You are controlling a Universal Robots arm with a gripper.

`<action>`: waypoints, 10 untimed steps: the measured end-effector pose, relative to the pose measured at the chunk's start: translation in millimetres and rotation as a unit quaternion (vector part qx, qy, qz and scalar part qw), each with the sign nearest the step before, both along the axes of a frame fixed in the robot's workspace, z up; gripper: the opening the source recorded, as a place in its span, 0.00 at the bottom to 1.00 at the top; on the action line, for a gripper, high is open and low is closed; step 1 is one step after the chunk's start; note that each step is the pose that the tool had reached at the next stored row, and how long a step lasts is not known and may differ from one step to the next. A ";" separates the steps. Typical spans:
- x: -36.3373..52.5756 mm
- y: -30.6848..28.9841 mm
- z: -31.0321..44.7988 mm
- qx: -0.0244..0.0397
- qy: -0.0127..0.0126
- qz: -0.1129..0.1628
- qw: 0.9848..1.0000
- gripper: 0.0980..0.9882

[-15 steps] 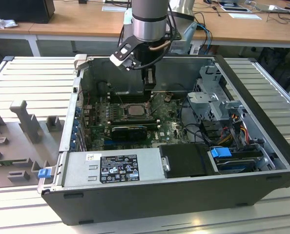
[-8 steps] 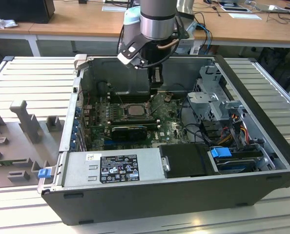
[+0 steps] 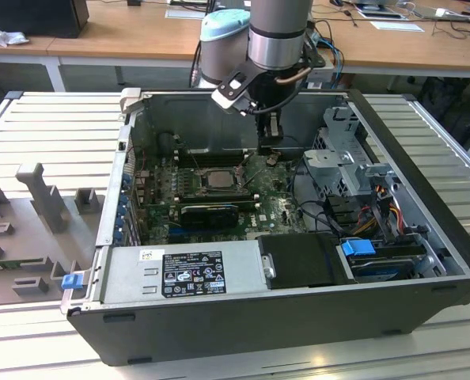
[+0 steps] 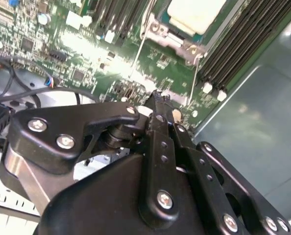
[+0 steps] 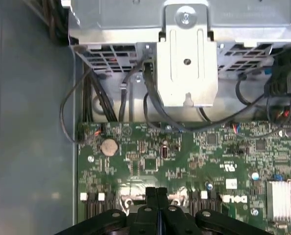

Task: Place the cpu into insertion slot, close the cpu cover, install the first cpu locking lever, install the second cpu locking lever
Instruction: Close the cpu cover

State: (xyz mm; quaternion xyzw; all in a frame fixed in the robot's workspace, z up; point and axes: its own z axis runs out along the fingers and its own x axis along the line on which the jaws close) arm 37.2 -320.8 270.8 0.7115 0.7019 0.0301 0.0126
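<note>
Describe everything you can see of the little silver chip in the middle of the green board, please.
The cpu is a small, flat, square chip with a pale silver-grey, metal-looking top. It lies flat in the insertion slot on the green motherboard, beside black memory slots. The silvery cpu cover frames its edges; whether that is locked down I cannot tell. The gripper hangs clear of it, toward the exterior view's right.

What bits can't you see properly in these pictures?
- The cpu: second wrist view, cut off by the picture's edge.
- What the tool touches: first wrist view, hidden under the tool itself.
- Whether the cpu cover is latched: exterior view, too small to tell.
</note>
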 end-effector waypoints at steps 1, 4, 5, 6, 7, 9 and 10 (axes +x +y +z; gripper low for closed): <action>2.4 0.2 -1.0 0.000 0.000 0.000 1.000 0.01; 9.6 0.7 -4.8 0.000 0.000 0.000 1.000 0.01; 10.8 0.8 -6.1 0.000 0.000 0.000 1.000 0.01; 12.0 0.9 -8.0 0.000 0.000 0.000 1.000 0.01; 12.8 0.9 -9.8 0.000 0.000 0.000 1.000 0.01; 13.2 1.0 -15.2 0.000 0.001 0.001 1.000 0.01; 12.5 1.0 -16.0 0.000 0.001 0.001 1.000 0.01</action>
